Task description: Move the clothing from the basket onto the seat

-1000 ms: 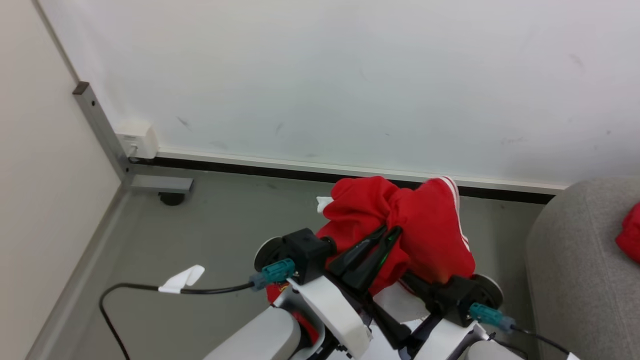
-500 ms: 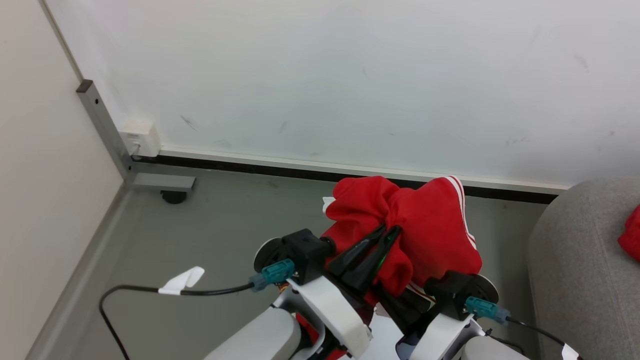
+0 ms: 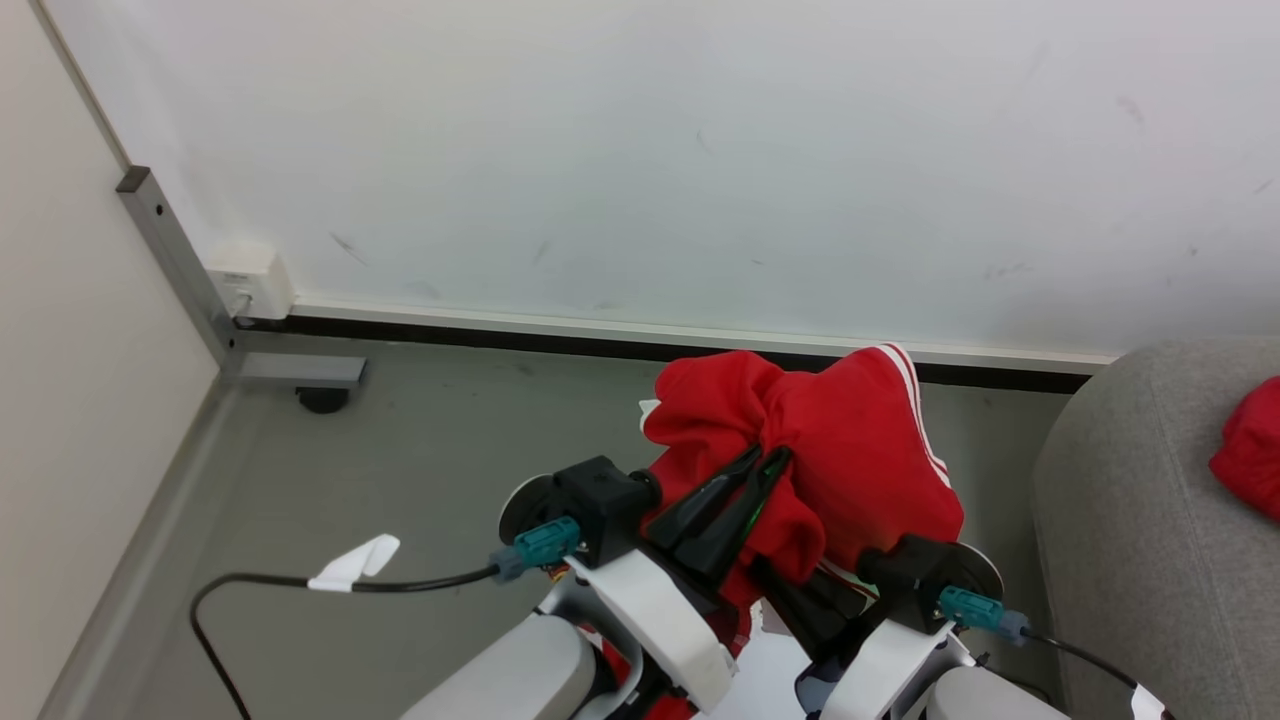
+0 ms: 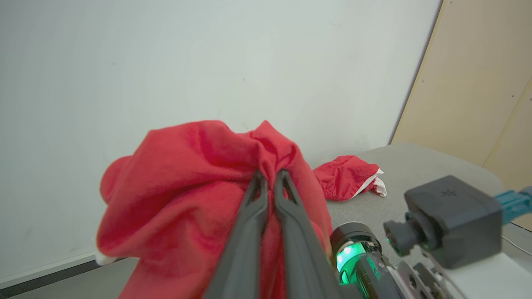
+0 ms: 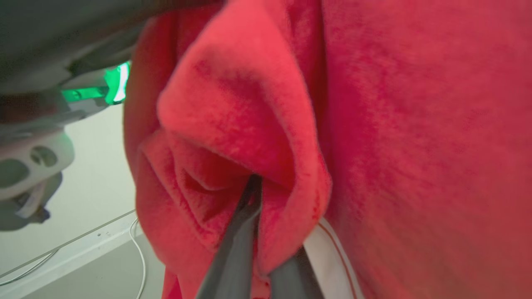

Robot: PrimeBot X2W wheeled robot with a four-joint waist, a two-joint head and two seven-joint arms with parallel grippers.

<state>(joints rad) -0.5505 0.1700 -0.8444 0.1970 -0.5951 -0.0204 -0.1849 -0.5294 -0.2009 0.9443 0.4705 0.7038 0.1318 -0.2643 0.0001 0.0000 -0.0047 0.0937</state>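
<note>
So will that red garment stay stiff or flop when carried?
Probably floppy: the red garment bunches and droops around the left end effector. Likely light, since pinched folds hold it up. Its striped hem may swing.

A bright red bunched fabric garment blocks the middle, short of the far white wall. To the right the big grey woven sofa stands near, its top open except for a second crumpled red garment. To the left the grey floor lies free, crossed near by a black cable. A grey metal frame foot stands far left.
</note>
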